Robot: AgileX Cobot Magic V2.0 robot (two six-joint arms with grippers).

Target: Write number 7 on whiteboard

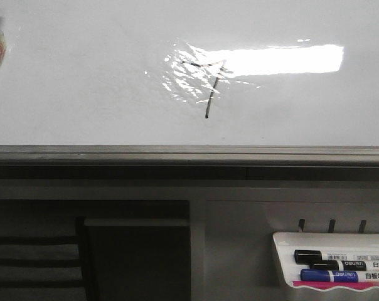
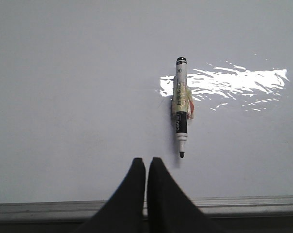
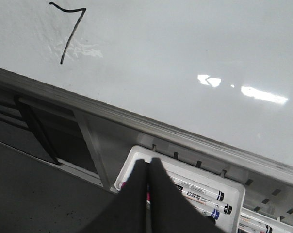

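The number 7 point(image 1: 214, 91) is drawn in thin dark marker on the glossy whiteboard point(image 1: 83, 81), partly inside the bright glare patch. It also shows in the right wrist view as the number 7 point(image 3: 72, 34). An uncapped black marker point(image 2: 181, 104) with tape around its barrel lies loose on the whiteboard point(image 2: 64, 87). My left gripper point(image 2: 146, 162) is shut and empty, a little short of the marker's tip and just over the grey rail point(image 2: 40, 209). My right gripper point(image 3: 149, 162) is shut and empty above the marker tray point(image 3: 137, 155). Neither gripper appears in the front view.
The white tray point(image 1: 283, 241) hangs below the board's rail at the right and holds capped markers point(image 1: 340, 257), black and blue. A grey metal rail point(image 1: 189, 153) runs along the board's near edge. Dark frame openings point(image 1: 133, 263) sit below it at the left.
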